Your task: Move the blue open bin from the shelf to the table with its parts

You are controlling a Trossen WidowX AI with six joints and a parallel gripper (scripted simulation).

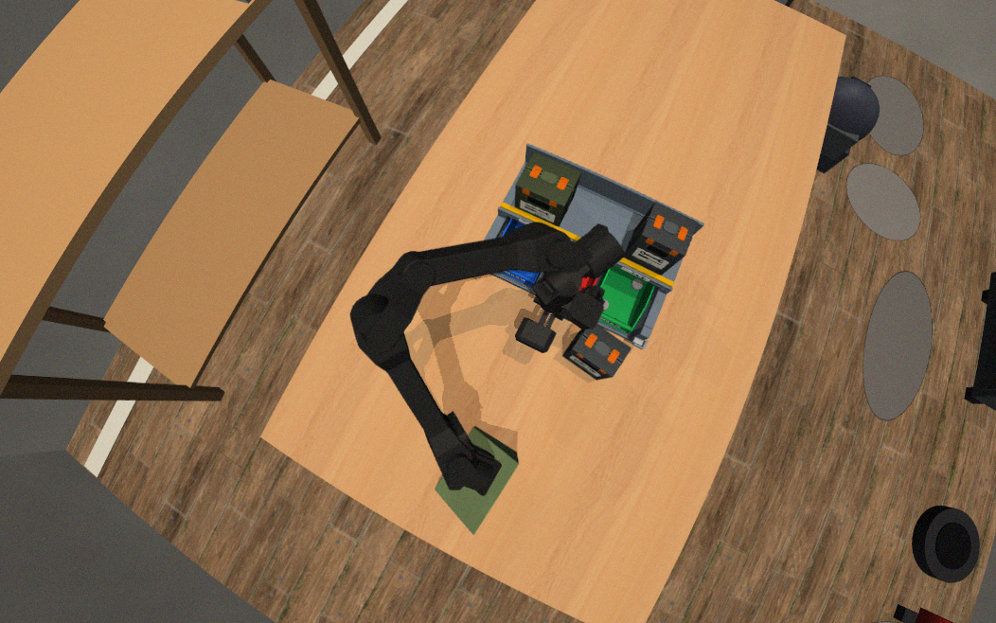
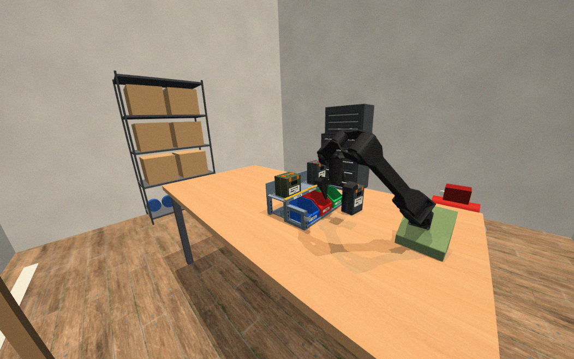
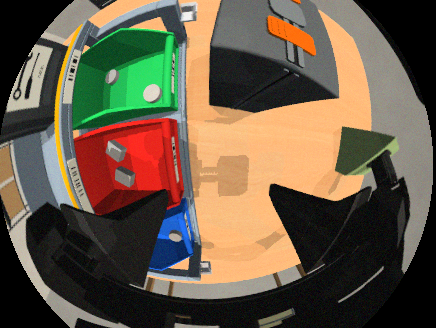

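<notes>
My end effector [image 1: 561,311] [image 2: 334,186] [image 3: 219,193] is wide open, presumably so its fingers can straddle a bin wall. The blue bin [image 1: 520,273] [image 2: 303,208] [image 3: 172,246] sits in the shelf's [image 1: 667,281] [image 2: 277,197] [image 3: 184,150] lower level, bottom centre-left in the wrist view, its low front facing the worktop [image 1: 573,470] [image 2: 262,241] [image 3: 240,225], likely for easy reach.

Cardboard boxes [image 2: 144,100] fill a dark rack [image 2: 161,116] against the pale wall [image 2: 237,51]

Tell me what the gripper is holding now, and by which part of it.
Nothing is held: the gripper is open, with no object between its fingers.
</notes>
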